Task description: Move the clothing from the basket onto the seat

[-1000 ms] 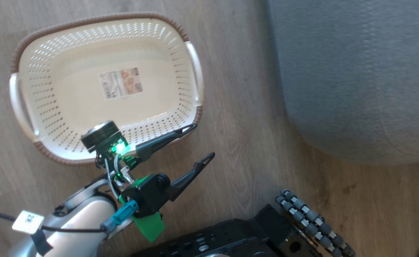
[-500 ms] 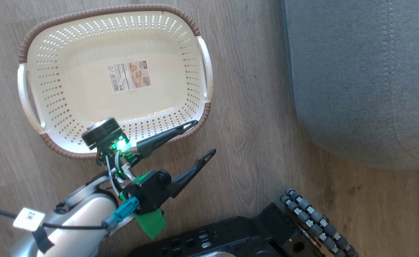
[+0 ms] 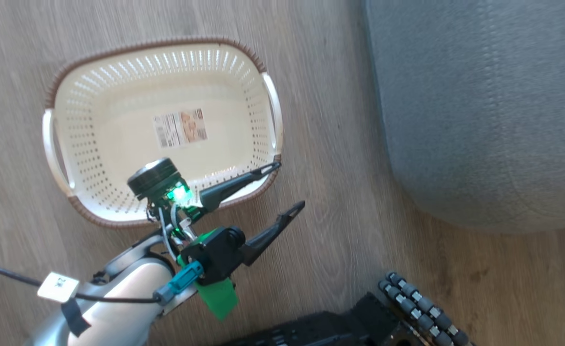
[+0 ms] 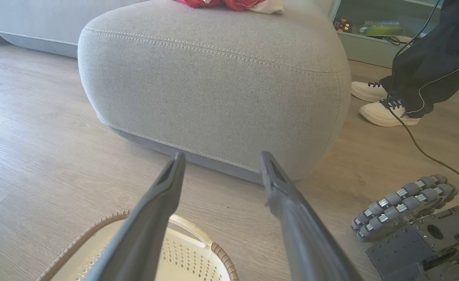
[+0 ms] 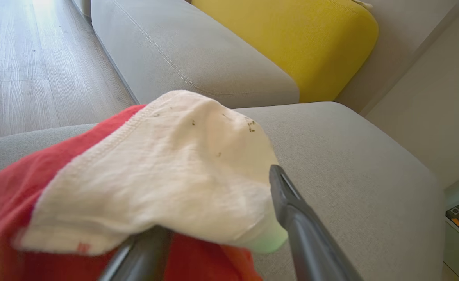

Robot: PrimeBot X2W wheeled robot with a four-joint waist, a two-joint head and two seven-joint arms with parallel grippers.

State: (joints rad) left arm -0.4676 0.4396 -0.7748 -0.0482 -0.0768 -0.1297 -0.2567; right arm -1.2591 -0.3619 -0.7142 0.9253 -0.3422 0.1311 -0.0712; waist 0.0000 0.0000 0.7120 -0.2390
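Drop-off step: my right gripper [image 5: 218,171] is spread wide, red-and-white garment [image 5: 166,164] draped over one finger on the seat [image 5: 350,164]. My left gripper [image 3: 289,186] is open, empty; basket [image 3: 119,134] at 11 o'clock looks bare. Next: slide out clean.

Head looks down on basket [image 3: 119,96] and seat [image 3: 479,120], left wrist low, sharing both
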